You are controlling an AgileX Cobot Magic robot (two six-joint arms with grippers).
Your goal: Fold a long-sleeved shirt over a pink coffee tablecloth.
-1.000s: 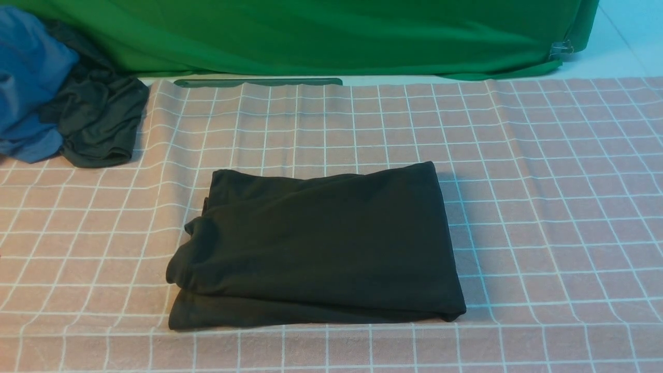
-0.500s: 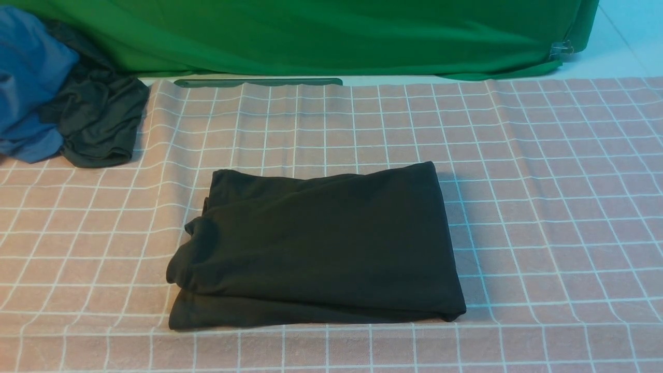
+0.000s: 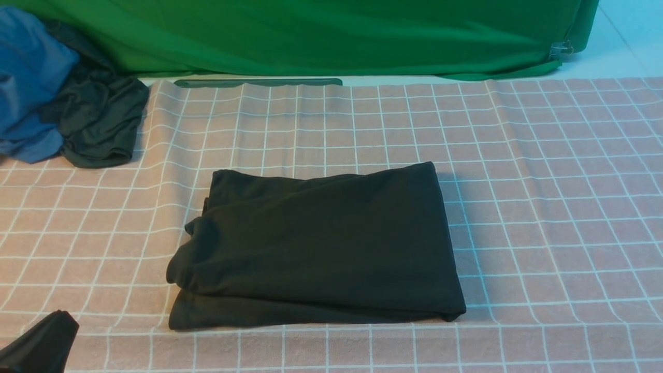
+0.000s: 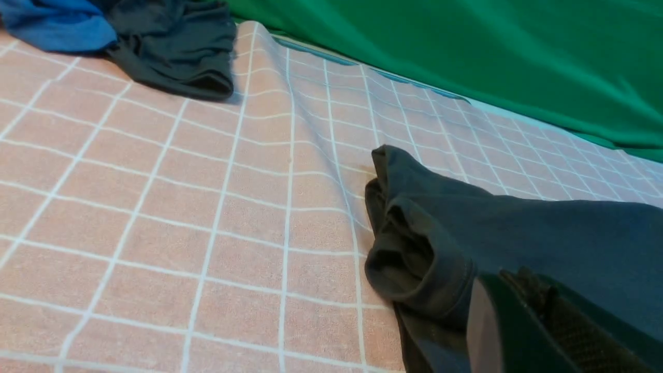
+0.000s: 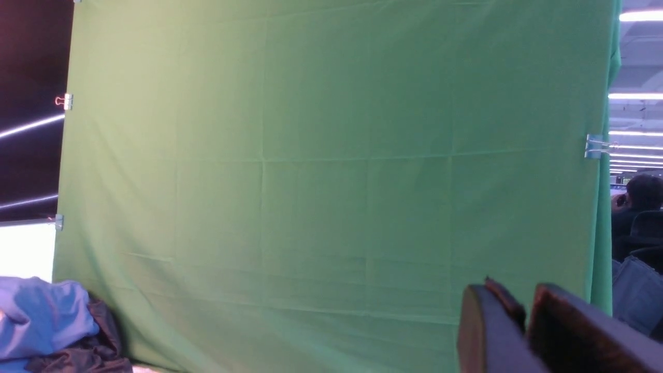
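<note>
Shirt (image 3: 316,243) folded in front view; left claw (image 4: 523,321) closed beside it, right claw (image 5: 523,321) barely parted.

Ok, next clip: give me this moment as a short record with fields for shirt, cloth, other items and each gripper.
shirt: long-sleeved shirt folded into a compact rectangle, lying mid-cloth
cloth: pink coffee tablecloth spread flat under it
other items: blue garment and dark garment heaped at far left; green backdrop behind
left gripper: shut, at the near left edge, beside the shirt
right gripper: raised, facing the backdrop, holding nothing
</note>
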